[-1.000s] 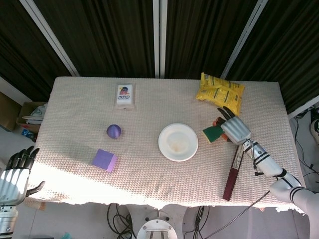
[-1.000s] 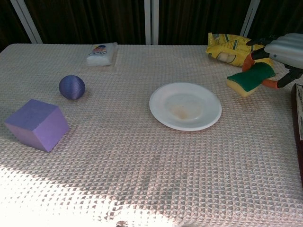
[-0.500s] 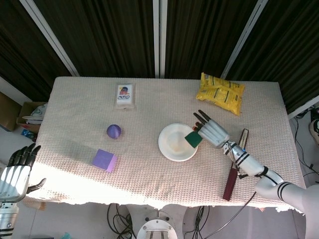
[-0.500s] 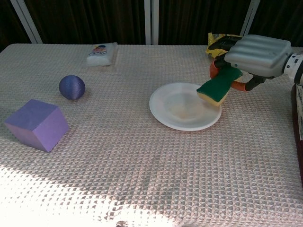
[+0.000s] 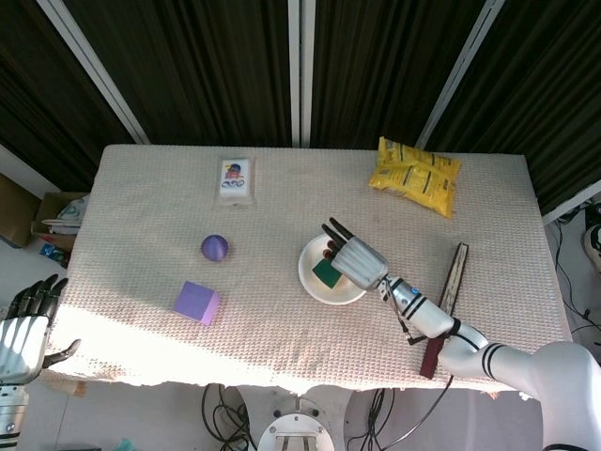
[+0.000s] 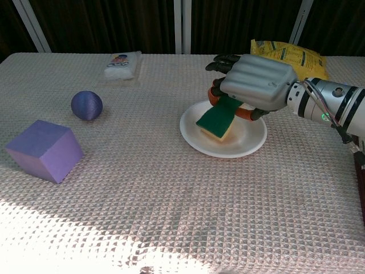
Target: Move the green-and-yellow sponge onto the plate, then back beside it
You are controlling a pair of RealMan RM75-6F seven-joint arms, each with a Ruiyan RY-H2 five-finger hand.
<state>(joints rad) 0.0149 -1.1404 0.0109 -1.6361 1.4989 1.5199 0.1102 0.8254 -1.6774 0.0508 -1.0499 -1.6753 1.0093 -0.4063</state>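
Sponge (image 6: 217, 117), the green-and-yellow rectangular one, sits clamped in my right hand (image 6: 251, 81), its low end on or just above the round white plate (image 6: 251, 140). I judge the first leg nearly done; release and the return beside the plate remain, my left hand (image 5: 21, 329) idling empty with fingers apart off the near-left table edge

Purple cube (image 6: 44, 150) near the left front of the table (image 6: 171, 217), dark blue ball (image 6: 86, 105) just behind, white packet (image 6: 122, 64) at the back, yellow snack bag (image 5: 415, 176) back right, dark red flat tool (image 5: 444, 309) along the right.
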